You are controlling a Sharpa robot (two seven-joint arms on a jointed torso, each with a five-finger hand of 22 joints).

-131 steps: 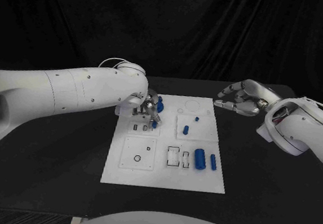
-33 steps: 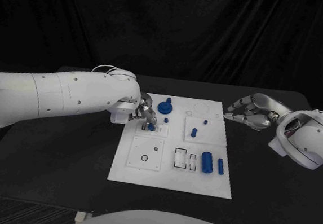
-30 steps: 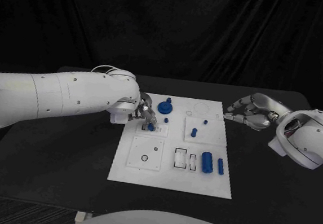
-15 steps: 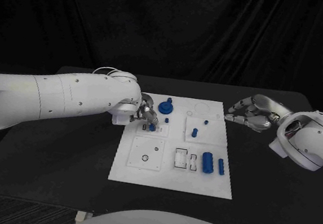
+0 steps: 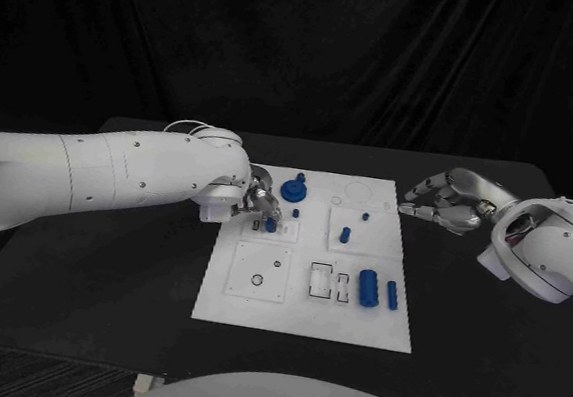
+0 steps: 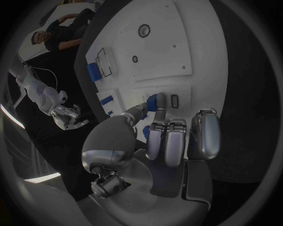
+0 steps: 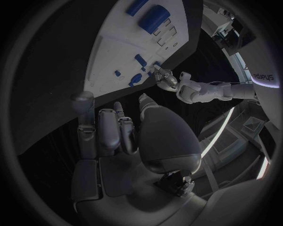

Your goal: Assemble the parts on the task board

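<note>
The white task board (image 5: 303,307) lies in the middle of the black table. My left hand (image 5: 247,200) rests over the board's far left part and pinches a small blue part (image 5: 269,224) (image 6: 152,102) between thumb and a finger, its lower end at the board's surface. A blue knob-shaped part (image 5: 295,192) stands just beyond it. A blue peg (image 5: 344,234) stands near the board's centre. A thick blue cylinder (image 5: 366,290) (image 7: 154,16) and a thin one (image 5: 391,294) lie at the right. My right hand (image 5: 441,204) hovers off the board's far right corner, fingers curled, holding nothing.
Empty rectangular slots (image 5: 321,280) and a small ring hole (image 5: 258,280) mark the board's near half. Bare black table (image 5: 87,270) lies on both sides of the board, and a dark curtain hangs behind it.
Over the last second neither hand nor any part has visibly moved. Since the oldest frame the whole picture has shifted; my left hand stays at the board's far left.
</note>
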